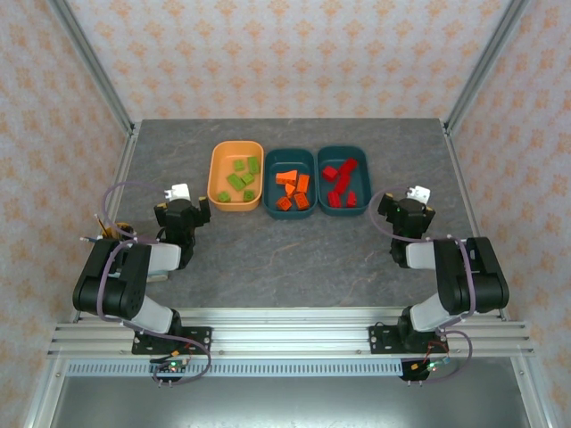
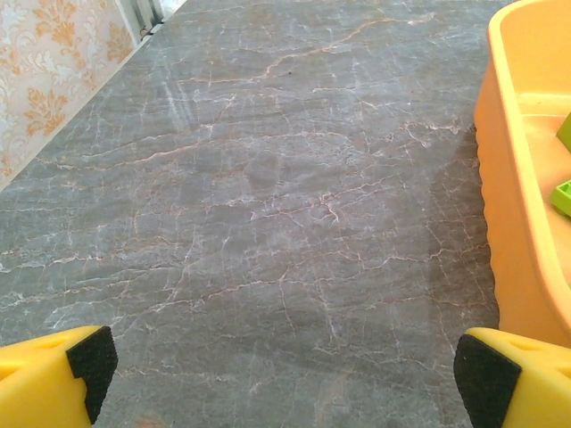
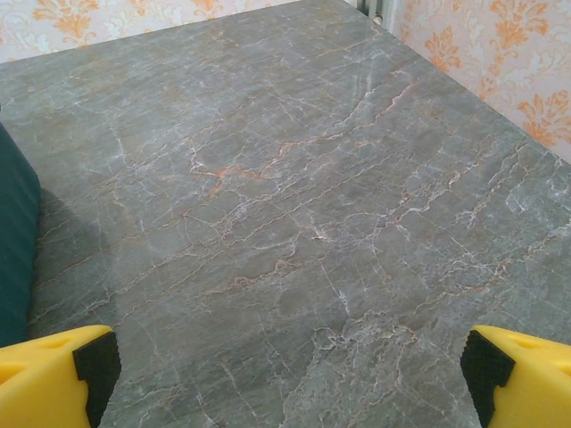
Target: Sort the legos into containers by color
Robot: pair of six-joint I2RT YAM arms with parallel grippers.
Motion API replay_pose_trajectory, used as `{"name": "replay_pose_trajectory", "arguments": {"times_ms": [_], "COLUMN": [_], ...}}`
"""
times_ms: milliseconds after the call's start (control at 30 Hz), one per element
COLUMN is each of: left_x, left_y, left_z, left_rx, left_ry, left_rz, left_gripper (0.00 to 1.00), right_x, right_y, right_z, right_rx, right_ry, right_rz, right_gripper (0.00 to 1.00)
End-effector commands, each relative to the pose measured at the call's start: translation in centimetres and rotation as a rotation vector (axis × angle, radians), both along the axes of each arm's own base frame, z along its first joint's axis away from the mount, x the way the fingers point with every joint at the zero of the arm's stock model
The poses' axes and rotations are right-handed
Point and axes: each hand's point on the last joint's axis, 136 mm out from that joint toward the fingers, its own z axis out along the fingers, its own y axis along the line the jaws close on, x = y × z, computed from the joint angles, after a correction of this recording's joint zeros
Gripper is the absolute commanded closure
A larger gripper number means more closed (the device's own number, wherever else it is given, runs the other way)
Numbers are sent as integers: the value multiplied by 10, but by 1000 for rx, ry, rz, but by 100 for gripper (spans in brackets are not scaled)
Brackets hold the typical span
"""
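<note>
At the far left of the grey marbled table (image 1: 285,259), a small cup (image 1: 114,232) with what look like pencils stands beside the left arm. The left gripper (image 1: 185,207) hangs just left of the row of containers, and in its wrist view the left gripper (image 2: 285,374) has its yellow fingers (image 2: 53,379), tipped with black pads, spread wide apart with bare stone between them and nothing held. The wall of the light orange tub (image 2: 508,205) rises just beside its right finger, with a green brick (image 2: 564,196) showing inside.

From above, three tubs sit side by side in the far middle of the table, their long sides close together. The light orange tub (image 1: 212,178) on the left holds the lime green legos (image 1: 241,178). The middle dark teal tub (image 1: 290,152) holds the orange legos (image 1: 294,189). The right dark teal tub (image 1: 343,150) holds the red legos (image 1: 341,183). No brick lies loose on the table.

The right gripper (image 1: 406,209) hangs just right of the row. In its wrist view the right gripper (image 3: 290,374) also has its fingers (image 3: 53,379) wide apart over bare stone, holding nothing, with the dark teal wall (image 3: 13,241) of the nearest tub at the left edge
</note>
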Motion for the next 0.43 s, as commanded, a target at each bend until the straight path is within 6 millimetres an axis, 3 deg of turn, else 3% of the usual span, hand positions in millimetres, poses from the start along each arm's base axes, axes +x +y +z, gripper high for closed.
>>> {"name": "replay_pose_trajectory", "arguments": {"times_ms": [0, 400], "left_x": [7, 7], "left_y": [4, 4], "left_z": [19, 19], "left_rx": [14, 12], "left_ry": [-70, -68], "left_rz": [28, 29], "left_gripper": [0, 0], "right_x": [7, 8], "right_y": [-2, 0], "right_z": [11, 11], "right_rx": [-16, -17], "right_ry": [-31, -29], "right_rz": [-13, 0], "right_gripper": [1, 1]}}
